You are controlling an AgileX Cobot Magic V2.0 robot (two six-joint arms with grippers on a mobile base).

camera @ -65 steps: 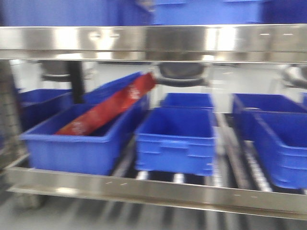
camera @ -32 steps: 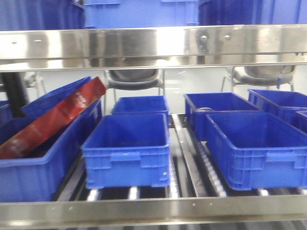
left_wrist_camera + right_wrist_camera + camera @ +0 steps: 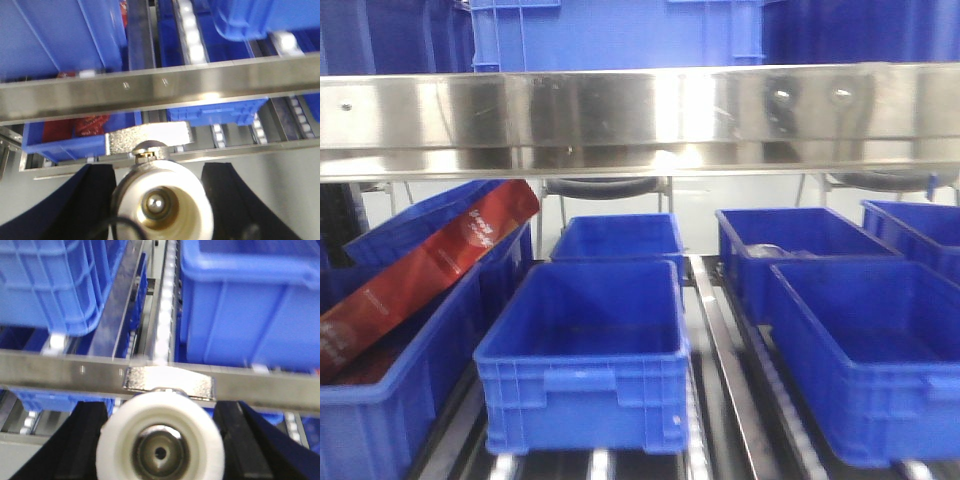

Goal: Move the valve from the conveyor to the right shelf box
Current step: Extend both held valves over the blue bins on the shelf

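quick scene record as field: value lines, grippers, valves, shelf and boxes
left gripper: shut on left valve
right gripper: shut on right valve
shelf: stainless steel, shiny front beam
centre front box: looks empty
right front box: looks empty
left box: holds tilted red package

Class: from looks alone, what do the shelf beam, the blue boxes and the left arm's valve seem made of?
Shelf beam: polished steel, seemingly; mirror-like reflections. Blue boxes: moulded plastic, fairly matte, with ribbed rims. Valve: metal, possibly brass; glossy pale-yellow mouth, shiny ball inside.
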